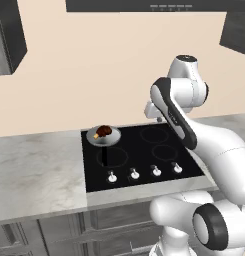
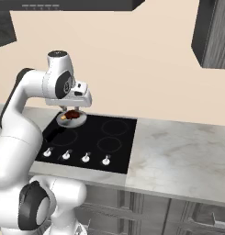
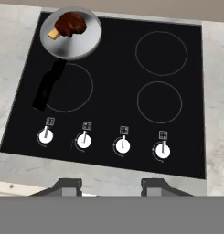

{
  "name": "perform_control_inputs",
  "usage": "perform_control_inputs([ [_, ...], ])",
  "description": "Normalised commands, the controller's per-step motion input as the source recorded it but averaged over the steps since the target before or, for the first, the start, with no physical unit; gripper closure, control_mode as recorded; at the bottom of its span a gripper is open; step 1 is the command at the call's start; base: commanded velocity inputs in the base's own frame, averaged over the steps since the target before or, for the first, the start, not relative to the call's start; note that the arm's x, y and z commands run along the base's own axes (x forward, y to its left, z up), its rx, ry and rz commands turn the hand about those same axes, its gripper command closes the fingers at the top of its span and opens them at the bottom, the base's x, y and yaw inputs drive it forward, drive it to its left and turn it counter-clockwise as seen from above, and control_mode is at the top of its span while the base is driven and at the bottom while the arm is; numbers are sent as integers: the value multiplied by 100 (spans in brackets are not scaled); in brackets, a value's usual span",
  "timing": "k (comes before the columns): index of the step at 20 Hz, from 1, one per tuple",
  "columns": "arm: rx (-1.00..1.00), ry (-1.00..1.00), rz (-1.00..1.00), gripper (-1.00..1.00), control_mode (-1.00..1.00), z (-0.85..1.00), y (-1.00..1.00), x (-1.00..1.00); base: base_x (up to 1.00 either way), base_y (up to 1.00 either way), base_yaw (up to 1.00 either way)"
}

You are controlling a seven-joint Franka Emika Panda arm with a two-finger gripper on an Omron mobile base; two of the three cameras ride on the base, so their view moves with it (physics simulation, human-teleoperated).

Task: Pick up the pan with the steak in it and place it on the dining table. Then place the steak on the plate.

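Note:
The grey pan (image 3: pixel 79 43) rests on the back left burner of the black cooktop (image 3: pixel 113 68), its black handle (image 3: pixel 48 87) pointing toward the knobs. Inside it lies the dark reddish-brown steak (image 3: pixel 70 23) with a tan patch. Both base views show them too: the pan (image 1: pixel 106 139) with the steak (image 1: pixel 104 132), and the pan (image 2: pixel 77 122) with the steak (image 2: pixel 72 114). My gripper (image 3: pixel 112 185) hovers high over the cooktop's front edge, to the right of the pan, open with nothing between its fingers. The dining table and the plate are out of view.
A row of white knobs (image 3: pixel 122 145) runs along the cooktop's front. Marble counter (image 1: pixel 34 170) extends to the left of the cooktop and more counter (image 2: pixel 178 151) to its right. Dark cabinets (image 2: pixel 215 32) and a range hood (image 1: pixel 154 5) hang above.

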Motion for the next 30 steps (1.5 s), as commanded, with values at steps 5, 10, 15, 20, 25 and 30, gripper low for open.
perform_control_inputs([
  [5, 0, 0, 0, -100, -100, 0, 4, 0, 0, 0, 0],
  [10, 0, 0, 0, -100, -100, -1, 28, -2, 0, 0, 0],
  [15, 0, 0, 0, -100, -100, -8, 18, -1, 0, 0, 0],
  [20, -1, 0, 1, -100, -100, -2, 4, 0, 0, 0, 0],
  [25, 0, 4, 1, -100, -100, -7, 24, -10, 0, 0, 0],
  [30, 0, -5, 0, -100, -100, -13, 29, -52, 0, 0, 0],
])
